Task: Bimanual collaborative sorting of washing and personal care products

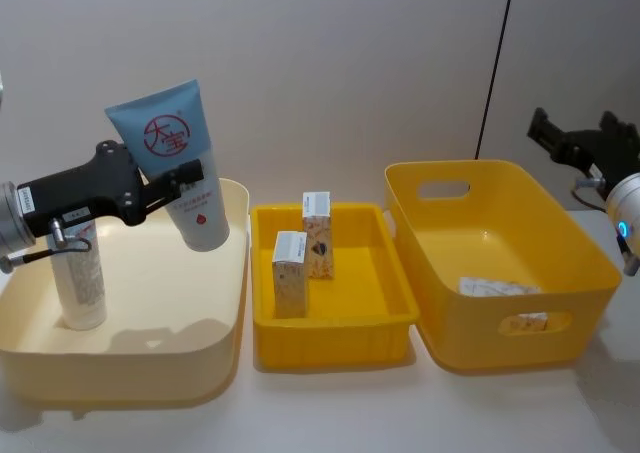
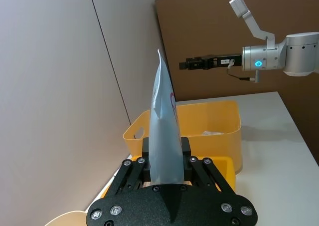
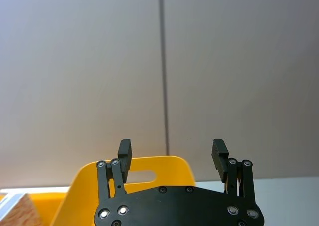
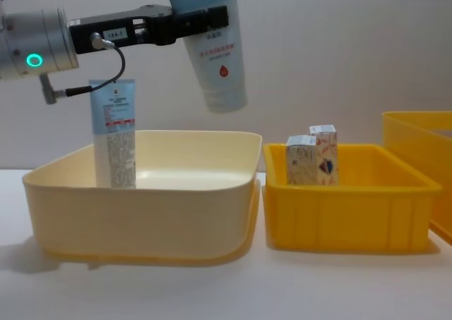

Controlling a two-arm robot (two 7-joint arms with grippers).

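Pinching the wider squeeze tube [image 1: 165, 133] across its white lower half, the left claw [image 1: 188, 181] held it in the air above the cream bin [image 1: 120, 373], over the bin's right part. The tube was tilted, its light blue crimped end and red circle logo uppermost and its cap end pointing down, clear of the bin's rim in the chest view. Inside the same bin, near its left wall, the narrower tube [image 1: 80, 288] stood upright on its cap. Just to the right, the small yellow bin [image 1: 330, 348] contained two patterned cartons, both upright: the front carton [image 1: 290, 273] and the rear carton [image 1: 318, 235] close behind it. Further right on the bench [image 1: 330, 413] sat the large yellow bin [image 1: 455, 338], with a pale flat packet [image 1: 497, 287] on its floor. The right claw [image 3: 172, 150] hung raised beyond that bin's far right corner, fingers spread wide, grasping nothing.
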